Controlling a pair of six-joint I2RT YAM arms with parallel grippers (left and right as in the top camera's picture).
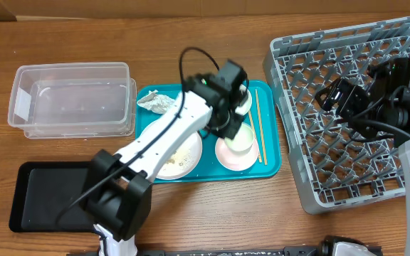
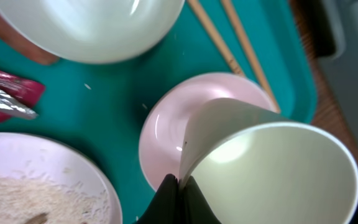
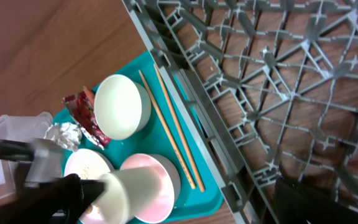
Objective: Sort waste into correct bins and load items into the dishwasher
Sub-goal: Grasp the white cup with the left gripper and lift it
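The left gripper (image 2: 179, 190) is clenching the rim of the small white cup (image 2: 272, 168) and holding it tilted on its side just above the pale-pink bowl (image 2: 166, 130), inside the right half of the teal tray (image 1: 270, 168). The chopsticks (image 1: 258, 124) are lying along that tray's right edge, and the plate (image 1: 180, 160) is sitting in its left half. The grey dish rack (image 1: 347, 142) is standing on the worktop (image 1: 191, 28) right of the tray. The right gripper (image 1: 337, 96) is hovering over the rack; its fingers are spread.
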